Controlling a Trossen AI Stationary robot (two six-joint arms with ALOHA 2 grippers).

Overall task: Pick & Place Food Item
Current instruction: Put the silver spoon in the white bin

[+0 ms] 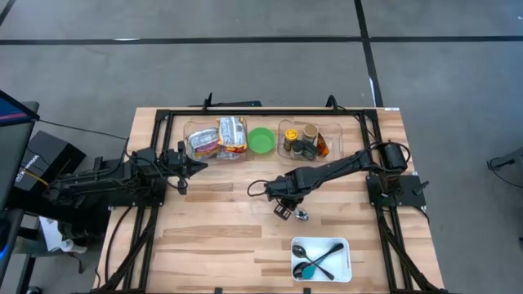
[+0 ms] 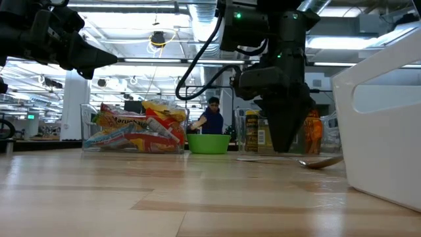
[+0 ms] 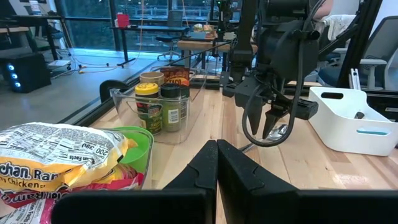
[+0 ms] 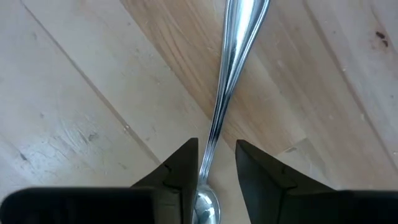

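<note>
Two dark fingers of my right gripper (image 4: 214, 171) stand slightly parted, straddling the handle of a metal spoon (image 4: 231, 81) that lies flat on the wooden table (image 1: 212, 237). They look spread rather than clamped, with a sliver of gap on either side of the handle, so I judge the grasp not yet made. The spoon's long axis runs straight away from the gripper, between the fingers, which is what a squeeze here needs. In the high view that gripper (image 1: 282, 209) sits near the table's middle with the spoon (image 1: 301, 216) just to its right. The white bin (image 1: 321, 259) holding dark utensils is on the near side, to the right. My left gripper (image 1: 181, 169) waits with its fingers pressed together, over the left side near the clear tub of noodle packets (image 1: 217, 137). The green bowl (image 1: 261, 140) and the tub of spice jars (image 1: 304, 140) line the far edge.
</note>
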